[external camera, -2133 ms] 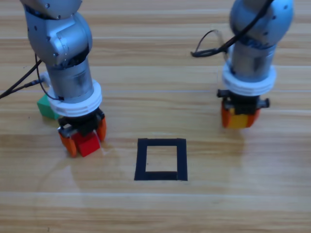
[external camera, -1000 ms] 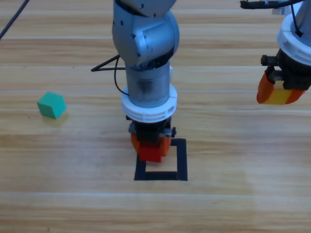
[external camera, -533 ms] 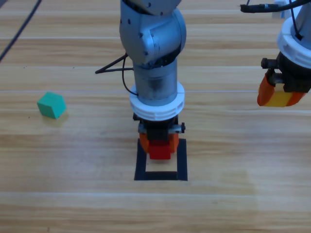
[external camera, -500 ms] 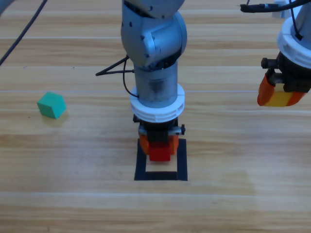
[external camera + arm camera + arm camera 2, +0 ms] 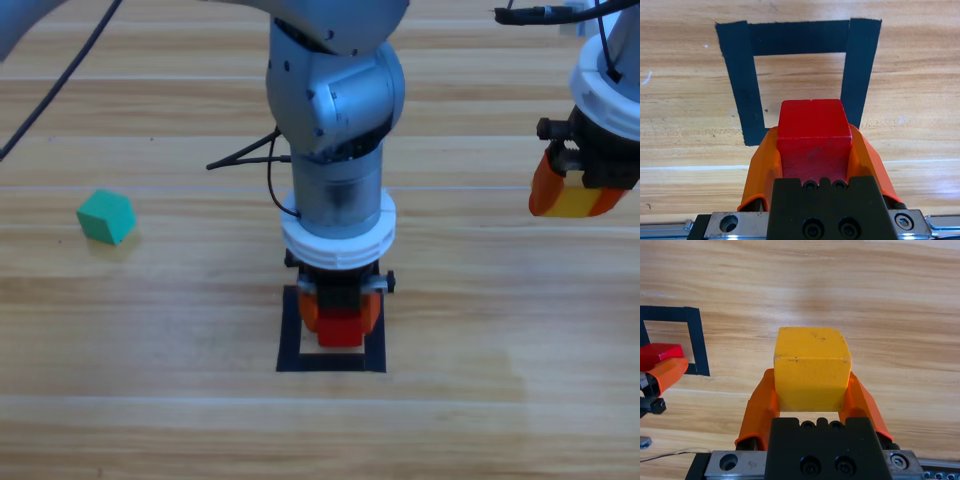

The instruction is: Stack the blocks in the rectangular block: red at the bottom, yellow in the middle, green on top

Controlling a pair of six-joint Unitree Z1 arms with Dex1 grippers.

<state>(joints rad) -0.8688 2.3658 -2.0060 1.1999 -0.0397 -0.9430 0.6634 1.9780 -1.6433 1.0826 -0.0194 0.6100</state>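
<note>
- Wood-grain surface [image 5: 150, 420] seen from above, with two grey robot arms reaching down from the far side.
- The left gripper [image 5: 340, 312] hangs over the black tape frame [image 5: 290, 345], its orange fingers [image 5: 762, 165] clamped on two opposite side faces of the red cube [image 5: 813, 131].
- From the left wrist, the red cube sits over the near part of the frame's opening; whether it touches the wood cannot be told.
- The frame holds nothing else: bare wood shows inside it ahead of the cube.
- The right gripper [image 5: 572, 192] waits well off to the right, near the picture's edge, fingers clamped on the yellow cube [image 5: 812, 365].
- The green cube [image 5: 106, 216] lies alone on the surface far to the left, turned at an angle, with no gripper near it.
- The cubes look like small, rigid, light blocks with matte, flat faces, so they should grip firmly and not crush.
- The best hold is probably across two parallel side faces, near mid-height, leaving the top and bottom free for stacking.
- The frame's opening is only a little wider than one cube, so placement likely needs squaring up.
</note>
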